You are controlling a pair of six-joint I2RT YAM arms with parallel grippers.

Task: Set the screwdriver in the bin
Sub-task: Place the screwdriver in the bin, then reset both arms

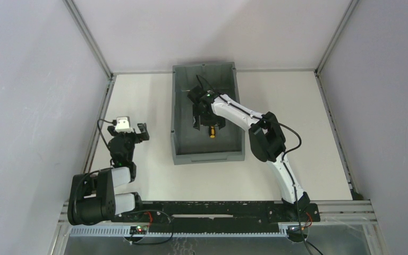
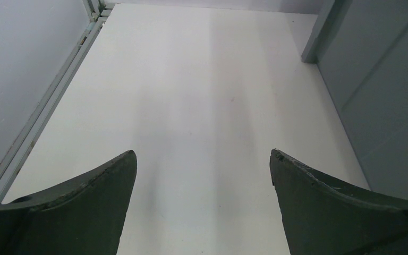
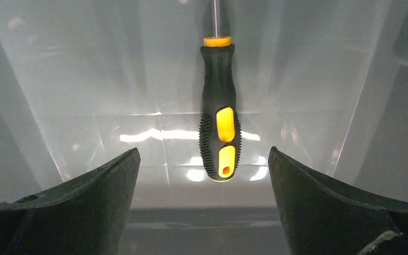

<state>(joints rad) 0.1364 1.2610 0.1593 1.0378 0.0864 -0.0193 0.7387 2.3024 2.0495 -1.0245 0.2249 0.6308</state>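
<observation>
Count: one screwdriver point(image 3: 219, 111), one bin point(image 1: 207, 156), two arms, two claws.

Screwdriver lies flat on the bin floor, handle toward my right wrist camera, shaft pointing away. Handle black with yellow inserts.

Right gripper point(image 3: 203, 153) is inside the bin, released: both fingers spread wide, the handle lying in the gap between them, touching neither. Nothing grasped.

Left gripper point(image 2: 203, 151) is also released, fingers well apart, nothing between them. It hangs above the white table point(image 2: 191, 79), left of the bin and apart from its wall.
</observation>
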